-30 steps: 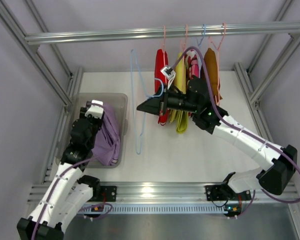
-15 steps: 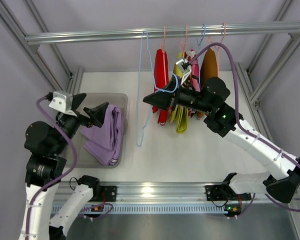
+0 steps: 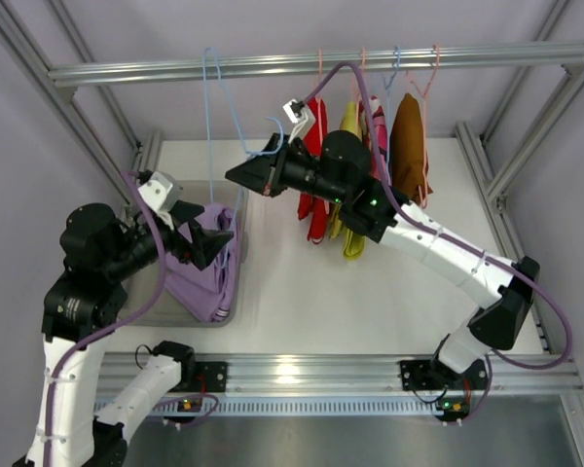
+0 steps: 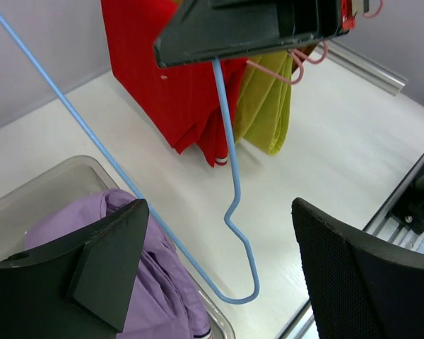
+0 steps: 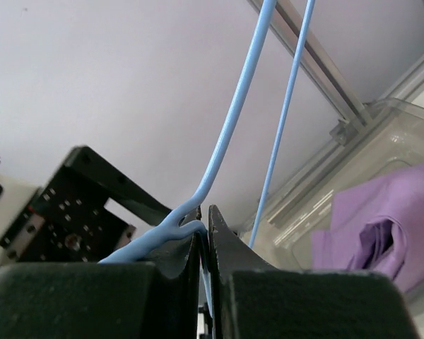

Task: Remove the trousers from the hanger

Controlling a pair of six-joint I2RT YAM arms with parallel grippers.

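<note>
the lilac trousers (image 3: 210, 284) are seen heaped in the clear bin (image 4: 56, 185) at the table's 9 o'clock side, already off the bare blue hanger (image 4: 225, 134). the red, yellow-green, pink and brown trousers (image 4: 268, 106) are hung from the rail (image 3: 273, 66) at 12 o'clock. the right gripper (image 3: 236, 176) is clenched on the hanger's wire near its bend, with the hook beside its fingers, well away from the rail; the hook is not over the rail. the left gripper (image 3: 204, 233) is released, jaws wide, held high above the bin with nothing gripped. the step in hand is judged to be the parking of the empty hanger. it would be done best if the wire were pinched firmly so that it cannot swivel. the hook should be carried toward 12 o'clock, lowered over the rail at 9 o'clock of the red trousers, clear of them, and let go only once its weight is borne by the rail. 4 pairs are judged left to be removed.
</note>
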